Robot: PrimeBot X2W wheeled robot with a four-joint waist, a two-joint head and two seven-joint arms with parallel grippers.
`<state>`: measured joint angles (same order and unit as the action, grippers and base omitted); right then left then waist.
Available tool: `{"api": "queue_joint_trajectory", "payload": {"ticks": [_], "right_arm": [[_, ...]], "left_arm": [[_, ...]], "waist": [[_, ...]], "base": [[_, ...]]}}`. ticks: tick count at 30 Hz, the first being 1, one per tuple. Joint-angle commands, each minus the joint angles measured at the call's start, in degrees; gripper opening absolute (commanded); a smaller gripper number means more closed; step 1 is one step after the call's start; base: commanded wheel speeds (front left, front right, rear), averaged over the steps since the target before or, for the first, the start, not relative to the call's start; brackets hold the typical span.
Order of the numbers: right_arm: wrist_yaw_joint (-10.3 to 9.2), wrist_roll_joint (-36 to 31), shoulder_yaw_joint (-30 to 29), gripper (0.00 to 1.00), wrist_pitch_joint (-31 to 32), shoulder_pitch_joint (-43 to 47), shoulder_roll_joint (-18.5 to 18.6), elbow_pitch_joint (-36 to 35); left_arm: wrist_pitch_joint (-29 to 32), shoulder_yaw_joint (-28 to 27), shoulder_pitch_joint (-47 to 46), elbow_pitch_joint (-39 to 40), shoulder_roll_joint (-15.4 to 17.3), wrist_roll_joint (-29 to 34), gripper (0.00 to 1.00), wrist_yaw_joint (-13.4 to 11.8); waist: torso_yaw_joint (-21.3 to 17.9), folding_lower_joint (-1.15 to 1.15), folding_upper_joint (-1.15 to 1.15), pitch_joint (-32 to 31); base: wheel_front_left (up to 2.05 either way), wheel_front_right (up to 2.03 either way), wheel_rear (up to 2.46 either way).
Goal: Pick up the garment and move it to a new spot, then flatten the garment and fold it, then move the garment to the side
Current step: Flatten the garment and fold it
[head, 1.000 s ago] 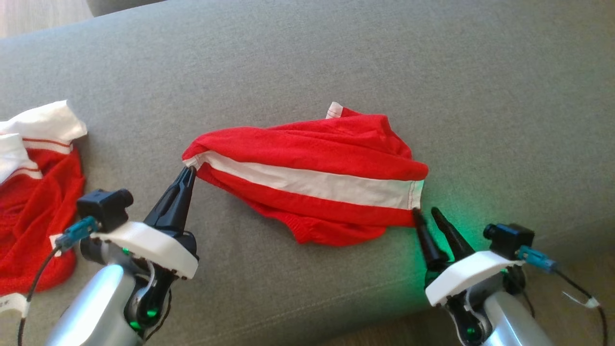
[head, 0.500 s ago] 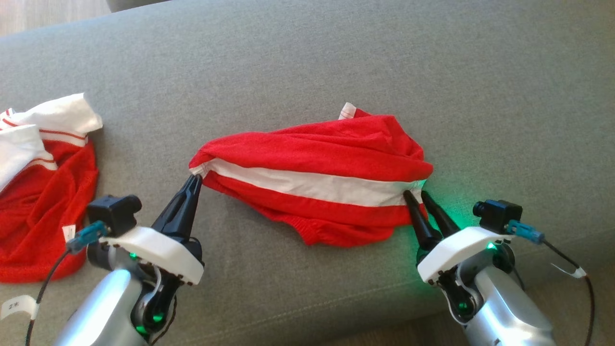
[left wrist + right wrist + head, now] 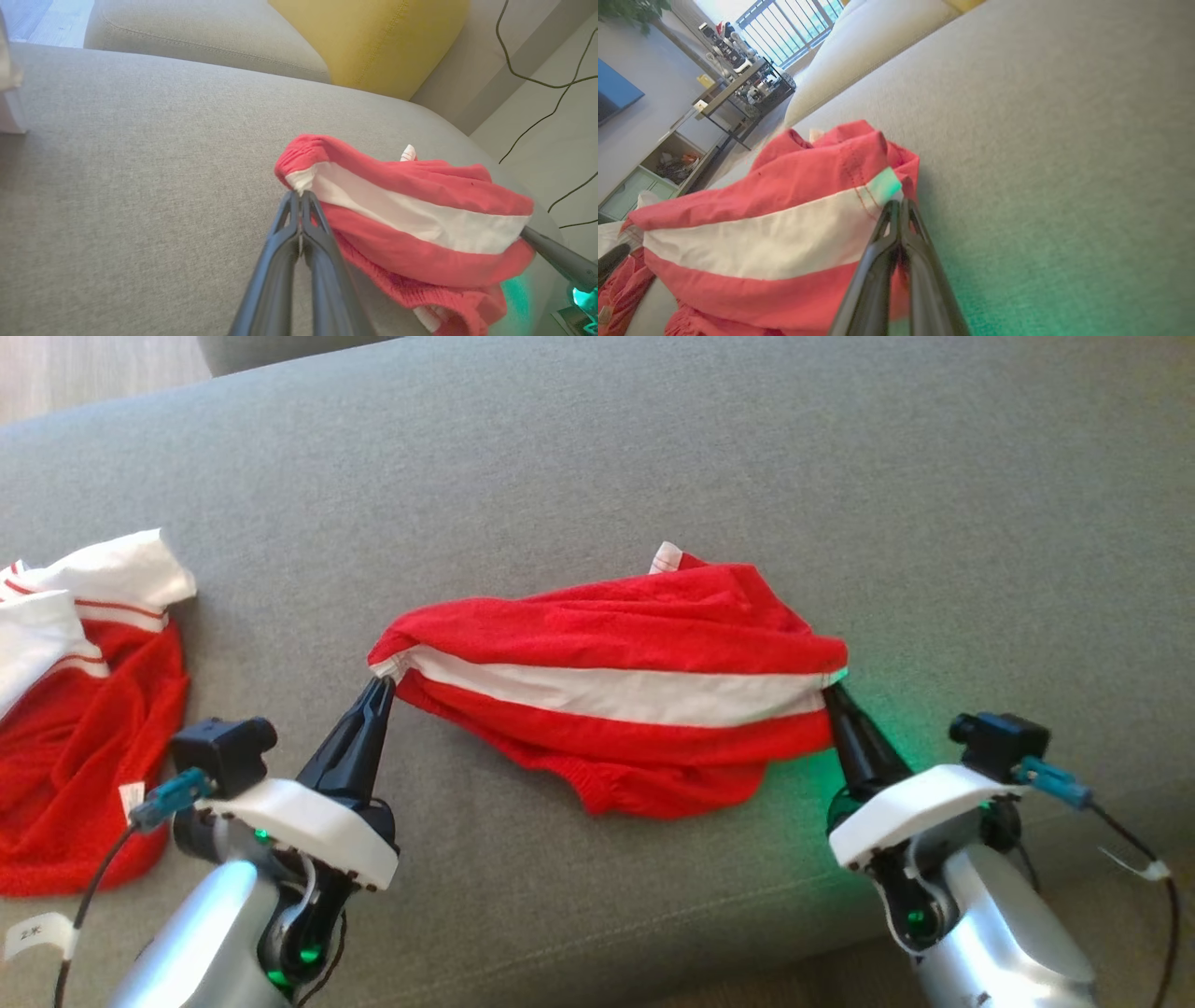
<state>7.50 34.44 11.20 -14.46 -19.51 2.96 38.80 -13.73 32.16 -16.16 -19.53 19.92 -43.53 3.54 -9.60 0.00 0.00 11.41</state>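
- At far left, a heap of red-and-white clothes (image 3: 84,728) lies on the grey sofa seat (image 3: 597,476), well apart from the work.
- The left gripper (image 3: 381,687) stays clamped on the left end of the white stripe (image 3: 616,693), as it was a second ago.
- The red garment (image 3: 635,625) rests crumpled mid-seat, strung between the two arms, its lower edge sagging onto the cushion.
- The right gripper (image 3: 829,691), spread beside the stripe's right end half a second ago, is now pinched tight on that corner.
- With both ends held, the garment looks ready to be lifted and carried to a new spot; flattening and folding are not yet begun.
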Motion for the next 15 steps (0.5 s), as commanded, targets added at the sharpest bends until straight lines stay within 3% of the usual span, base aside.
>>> {"api": "queue_joint_trajectory", "payload": {"ticks": [1,9,15], "right_arm": [[-0.01,-0.6,0.6,0.0,-0.5,0.2,-0.1,-2.3],[-0.01,-2.4,-5.3,0.0,-0.2,2.4,-0.1,-14.3],[-0.01,-1.6,-10.1,0.0,5.5,-1.0,-0.1,-29.8]], "left_arm": [[-0.7,-2.7,-1.4,1.9,1.4,-0.2,0.0,0.2],[0.5,-4.2,-1.1,6.6,2.4,-3.3,0.0,1.0],[9.6,-6.0,-7.4,16.7,3.5,-12.7,0.0,2.8]], "waist": [[-0.1,0.0,0.0,-0.2],[-1.2,0.0,0.0,-1.9],[-1.5,0.0,0.0,-2.2]], "base": [[0.0,0.0,0.0],[0.0,0.0,0.0],[0.0,0.0,0.0]]}}
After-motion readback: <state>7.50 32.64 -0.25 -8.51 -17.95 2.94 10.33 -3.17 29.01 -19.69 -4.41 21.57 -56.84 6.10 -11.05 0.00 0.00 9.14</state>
